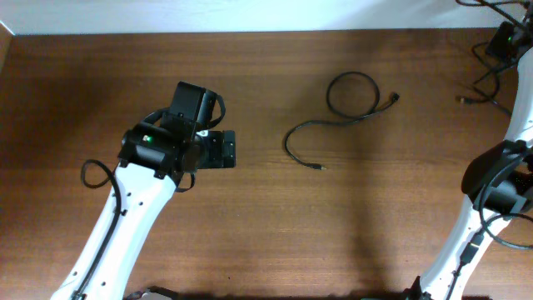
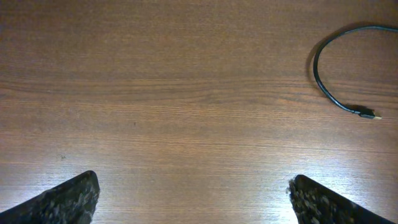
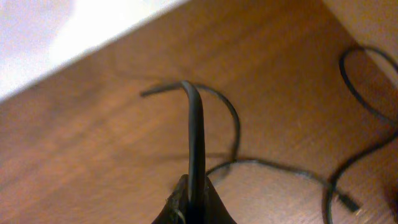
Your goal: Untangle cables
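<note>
Item 1, left pincer [image 2: 193, 182]: jaws wide apart, holding nothing, bare counter [image 2: 155, 93] beneath.

Item 2, loose cable [image 1: 350, 104]: one loop and a tail, lying ahead and to the right of that pincer, well apart from it.

Item 3, right pincer [image 3: 194, 202]: clamped together on a thin black cable [image 3: 196, 130] that arches up out of the jaws. More cords [image 3: 267, 163] lie beyond it.

Risk: a hard pull may tighten the cords into a knot, or the thin cable may slip free.

Markings: none legible.
</note>
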